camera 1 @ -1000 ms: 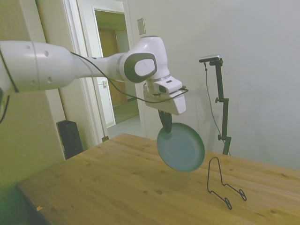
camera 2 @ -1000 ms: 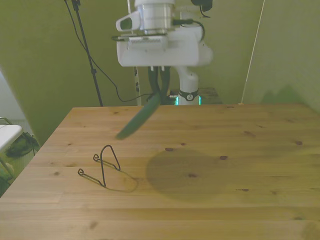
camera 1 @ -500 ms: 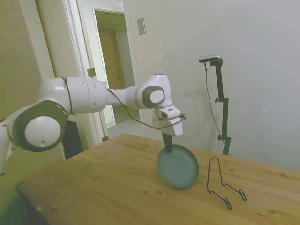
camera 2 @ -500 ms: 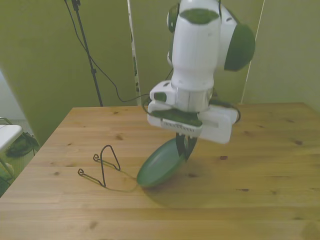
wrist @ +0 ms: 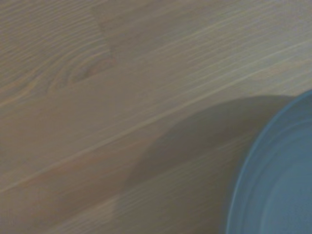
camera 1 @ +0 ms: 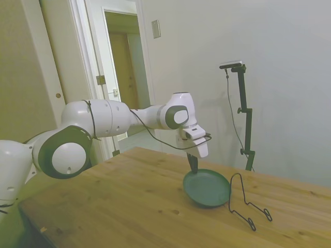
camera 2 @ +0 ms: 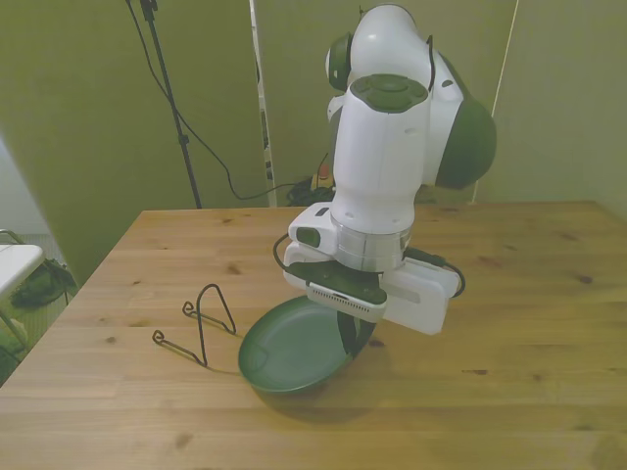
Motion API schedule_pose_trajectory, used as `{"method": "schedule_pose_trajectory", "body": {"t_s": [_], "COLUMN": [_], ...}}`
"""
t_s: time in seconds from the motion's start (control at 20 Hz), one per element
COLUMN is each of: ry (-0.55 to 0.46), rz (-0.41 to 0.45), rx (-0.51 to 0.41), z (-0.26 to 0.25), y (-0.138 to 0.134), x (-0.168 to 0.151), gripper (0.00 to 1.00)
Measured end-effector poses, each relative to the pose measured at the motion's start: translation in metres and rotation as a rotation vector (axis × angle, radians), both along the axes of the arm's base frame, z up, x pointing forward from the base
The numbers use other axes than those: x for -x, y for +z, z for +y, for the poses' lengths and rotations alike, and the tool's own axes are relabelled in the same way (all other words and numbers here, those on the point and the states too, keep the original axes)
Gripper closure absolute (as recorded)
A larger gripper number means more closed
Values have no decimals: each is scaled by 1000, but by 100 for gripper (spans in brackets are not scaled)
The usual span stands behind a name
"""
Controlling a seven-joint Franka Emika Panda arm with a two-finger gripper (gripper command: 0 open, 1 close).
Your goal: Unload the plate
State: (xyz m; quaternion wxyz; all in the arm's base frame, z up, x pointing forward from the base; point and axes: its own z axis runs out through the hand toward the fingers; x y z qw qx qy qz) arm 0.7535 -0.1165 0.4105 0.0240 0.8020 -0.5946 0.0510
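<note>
You have the round, dark teal-green plate [camera 2: 294, 348] lying nearly flat on the wooden table [camera 2: 509, 294], its rim at about three o'clock in the front view clamped in the white arm's two-finger gripper [camera 2: 351, 338], the black wire stand [camera 2: 201, 323] just beside its nine o'clock edge.

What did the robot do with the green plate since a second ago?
The gripper carried the plate down from mid-air and tipped it from nearly upright to almost flat on the table, still gripping its rim. The wire stand stayed put, empty.
</note>
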Motion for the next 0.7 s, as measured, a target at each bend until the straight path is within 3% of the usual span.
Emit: {"method": "schedule_pose_trajectory", "body": {"t_s": [0.45, 0.7], "ry": [22, 43], "rz": [-8, -75], "rx": [-8, -31], "z": [-3, -2], "y": [-1, 58], "x": [3, 19], "gripper": [0, 0]}}
